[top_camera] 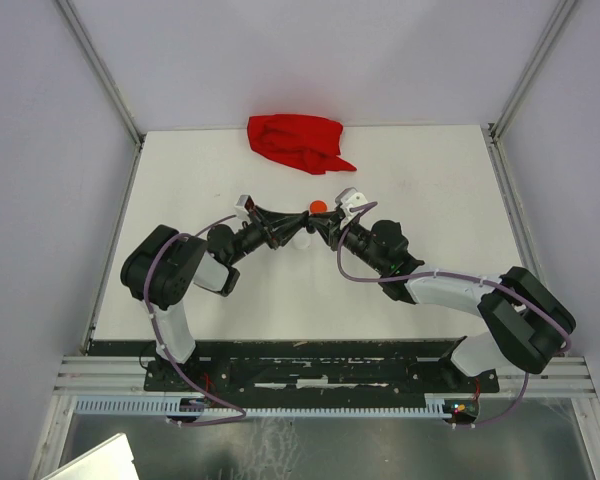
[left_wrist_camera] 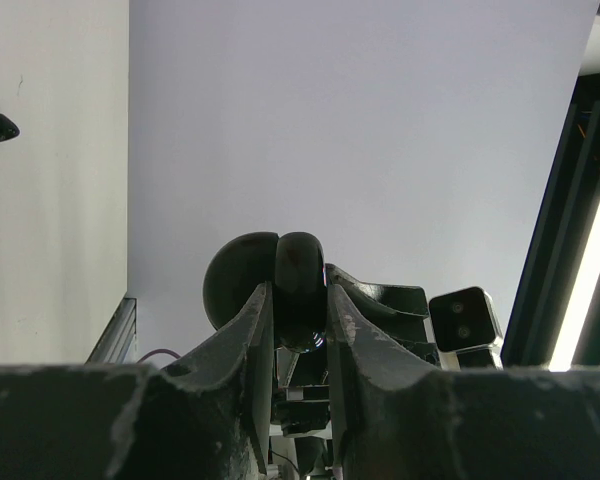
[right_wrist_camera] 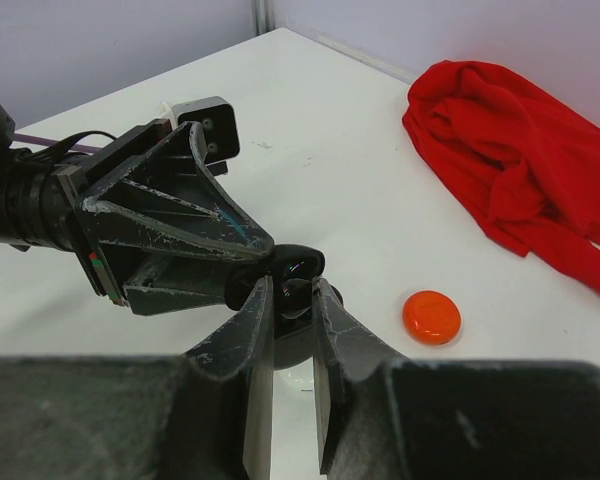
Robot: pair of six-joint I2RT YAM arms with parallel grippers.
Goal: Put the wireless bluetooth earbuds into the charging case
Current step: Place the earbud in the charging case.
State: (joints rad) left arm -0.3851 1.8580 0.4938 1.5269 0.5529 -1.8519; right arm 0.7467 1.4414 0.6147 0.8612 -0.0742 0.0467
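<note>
Top external view shows both arms meeting nose to nose over the middle of the white tabletop [top_camera: 440,190], nearer its far edge, where a crumpled red cloth [top_camera: 295,142] lies. The left gripper [left_wrist_camera: 298,300] is pinched narrow on a round glossy black charging case [left_wrist_camera: 278,265], and the right gripper [right_wrist_camera: 293,300] is closed tight on a small glossy black piece [right_wrist_camera: 302,266] against it, earbud or case part I cannot tell. A flat orange-red disc [right_wrist_camera: 431,316] lies just beside them.
</note>
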